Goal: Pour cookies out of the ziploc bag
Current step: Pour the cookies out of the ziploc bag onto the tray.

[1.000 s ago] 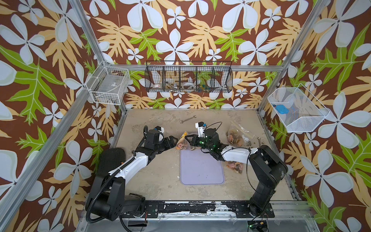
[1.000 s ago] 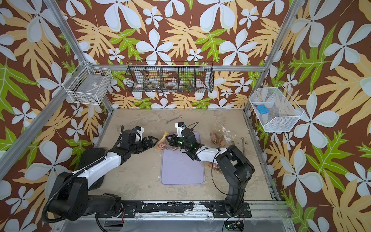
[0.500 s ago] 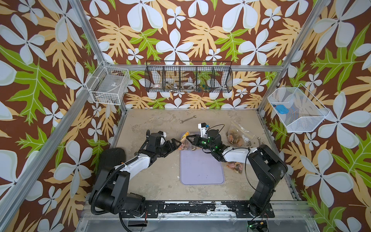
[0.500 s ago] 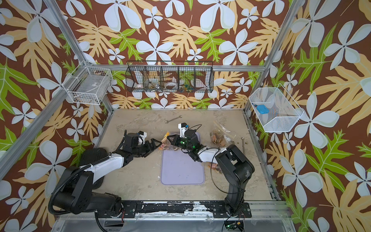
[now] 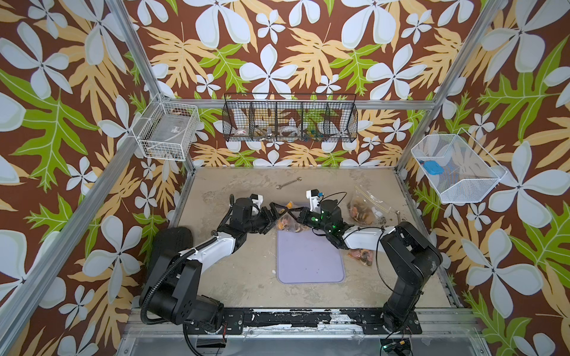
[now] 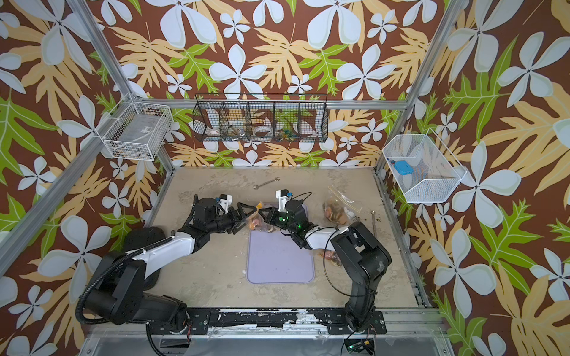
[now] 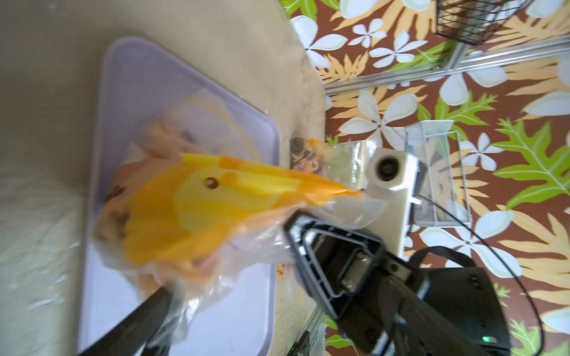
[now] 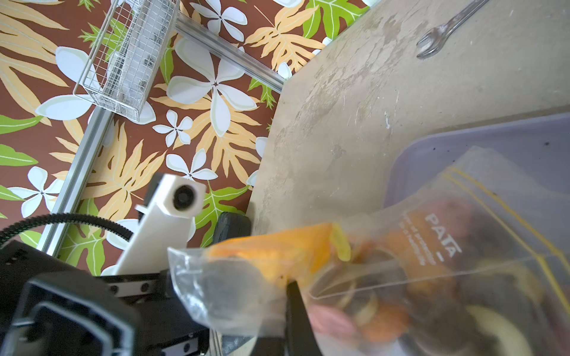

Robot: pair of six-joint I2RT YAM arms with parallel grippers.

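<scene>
Blur: smears the ziploc bag (image 7: 191, 209) in the left wrist view into an orange-yellow patch behind clear film; single biscuits unreadable there.
Cookies (image 8: 385, 317): inside the bag, dark brown, pink and orange rounds, soft-edged in the right wrist view, mere specks in both top views.
Zip strip (image 8: 493, 195): shows as thin yellow lines; open or sealed, cannot tell.
Right gripper (image 5: 293, 212): closed tight on a clear corner of the bag; tips buried in film, only one black finger (image 8: 293, 308) showing in the right wrist view.
Left gripper (image 5: 273, 217): jaws spread wide, facing the bag from the opposite side; film against one finger in the left wrist view, second finger at the lower right there; no pinch visible.
Bag position: hangs between the two grippers over the far end of the lilac tray (image 5: 310, 262); touching the tray or not, cannot tell.
In the way: both wrists crowd the bag, hiding its edges from above.
Nearby bags: second bag (image 5: 361, 208) on the table (image 5: 234, 277) beyond the right arm, apart from the tray; third bag (image 5: 361, 255) just beside the tray, partly under the right arm.
Wrench (image 5: 289, 182): flat on the table, between the grippers and the back wall.
Dark pad (image 5: 172, 243): at the table's left edge, partly behind the left arm; kind unclear.
Walls: black wire basket (image 5: 290, 118) at the back, contents too small to name; white wire basket (image 5: 168, 132) on the left; white mesh basket (image 5: 456, 172) on the right, holding a blue item (image 5: 431, 168).
</scene>
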